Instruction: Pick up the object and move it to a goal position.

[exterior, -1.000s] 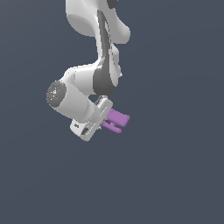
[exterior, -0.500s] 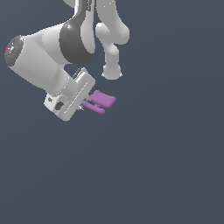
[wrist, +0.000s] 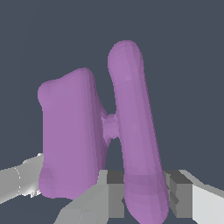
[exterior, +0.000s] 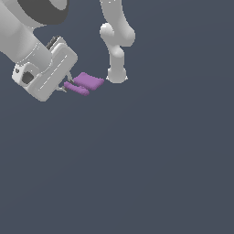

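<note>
Purple T-shaped piece (exterior: 86, 84) is held aloft at the exterior view's upper left. Its thin bar (wrist: 135, 131) is clamped between the fingers of the claw (wrist: 142, 192), the flat slab (wrist: 72, 135) left free alongside.

Glossy white rounded arm (exterior: 27, 43), dark joint band, boxy white gripper (exterior: 66, 83), grey fingers (wrist: 114, 194)

The arm (exterior: 27, 41) is running off the exterior view's top and left edges toward ten o'clock, so its upper links are not showing. The gripper (exterior: 67, 85) is small there, but both fingers can be made out, sticking out past the housing to the purple object. In the wrist view the purple object (wrist: 131, 131) is hiding the gap between the gripper's fingers (wrist: 113, 192), and the picture's edge is cutting off the finger bases and the bar's lower tip.
</note>
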`<action>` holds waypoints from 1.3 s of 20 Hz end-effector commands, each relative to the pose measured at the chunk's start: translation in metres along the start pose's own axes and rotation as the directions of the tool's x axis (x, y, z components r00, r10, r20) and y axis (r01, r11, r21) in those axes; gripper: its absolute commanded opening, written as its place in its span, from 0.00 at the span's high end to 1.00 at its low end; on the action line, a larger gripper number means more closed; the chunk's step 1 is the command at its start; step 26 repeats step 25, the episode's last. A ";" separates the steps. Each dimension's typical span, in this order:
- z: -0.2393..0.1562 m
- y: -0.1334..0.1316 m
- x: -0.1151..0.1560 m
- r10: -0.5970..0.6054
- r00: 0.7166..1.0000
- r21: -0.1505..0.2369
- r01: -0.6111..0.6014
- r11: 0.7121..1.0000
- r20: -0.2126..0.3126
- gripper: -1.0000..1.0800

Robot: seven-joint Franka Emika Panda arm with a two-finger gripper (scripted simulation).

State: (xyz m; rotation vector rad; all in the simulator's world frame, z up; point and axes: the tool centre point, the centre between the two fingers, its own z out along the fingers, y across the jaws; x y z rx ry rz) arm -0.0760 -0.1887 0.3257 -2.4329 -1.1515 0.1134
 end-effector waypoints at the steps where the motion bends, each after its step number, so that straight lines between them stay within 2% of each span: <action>1: -0.023 -0.007 -0.017 0.000 1.000 0.001 0.000 1.000 0.000 1.00; 6: -0.067 -0.017 -0.049 0.000 1.000 0.001 0.000 1.000 0.000 1.00; 13: -0.107 -0.025 -0.078 -0.001 1.000 0.001 0.001 1.000 0.001 1.00; 26: -0.129 -0.029 -0.093 -0.003 1.000 0.001 0.003 1.000 0.001 1.00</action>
